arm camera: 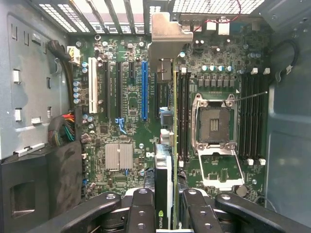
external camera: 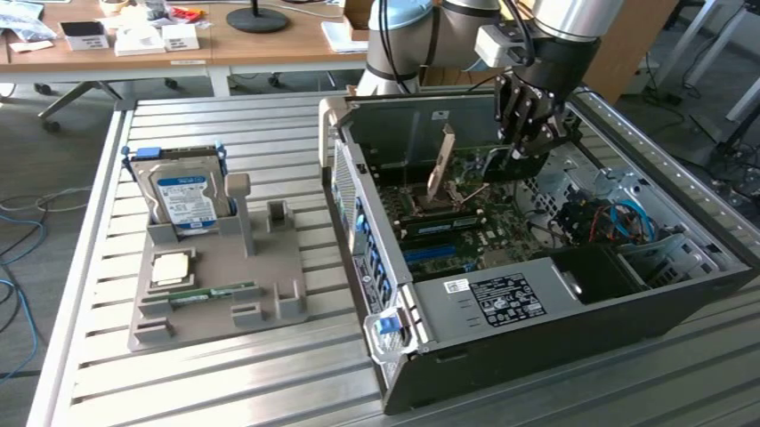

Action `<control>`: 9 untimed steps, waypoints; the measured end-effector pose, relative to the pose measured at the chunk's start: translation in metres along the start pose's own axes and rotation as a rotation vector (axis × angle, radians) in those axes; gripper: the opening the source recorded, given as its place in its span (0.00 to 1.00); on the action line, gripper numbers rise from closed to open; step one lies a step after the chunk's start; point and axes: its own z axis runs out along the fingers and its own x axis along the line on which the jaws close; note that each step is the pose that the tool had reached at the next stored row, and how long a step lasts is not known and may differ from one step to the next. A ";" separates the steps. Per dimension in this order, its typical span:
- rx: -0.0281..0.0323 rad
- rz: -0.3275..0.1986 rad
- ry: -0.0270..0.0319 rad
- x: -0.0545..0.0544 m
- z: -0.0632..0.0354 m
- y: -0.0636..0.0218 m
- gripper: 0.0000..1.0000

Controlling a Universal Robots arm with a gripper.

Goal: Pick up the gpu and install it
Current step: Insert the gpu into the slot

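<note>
The gpu (arm camera: 164,170) is seen edge-on, a thin card with a green board edge and a dark face, and its silver end bracket (arm camera: 167,34) points toward the vented rear wall of the case. My gripper (arm camera: 167,213) is shut on it, with one black finger (arm camera: 141,208) on each side. In the exterior view the gripper (external camera: 529,142) reaches down into the open computer case (external camera: 356,205) and holds the gpu (external camera: 493,167) upright above the motherboard (arm camera: 131,126). The card hangs beside the long blue slot (arm camera: 144,90), between it and the black memory slots.
A grey parts holder (external camera: 214,285) on the slatted table at the exterior view's left carries a hard drive (external camera: 184,191), a processor chip (external camera: 173,267) and a RAM stick (external camera: 214,294). An empty CPU socket (arm camera: 214,119), cable bundles (arm camera: 65,128) and the case walls surround the card.
</note>
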 end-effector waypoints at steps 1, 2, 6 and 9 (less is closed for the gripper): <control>0.0000 0.000 0.0001 0.000 0.0002 0.0000 0.27; -0.0001 0.000 0.0001 0.000 0.0003 0.0000 0.27; 0.0000 0.000 -0.0001 0.000 0.0004 0.0000 0.27; 0.0001 0.000 -0.0002 0.000 0.0010 0.0001 0.27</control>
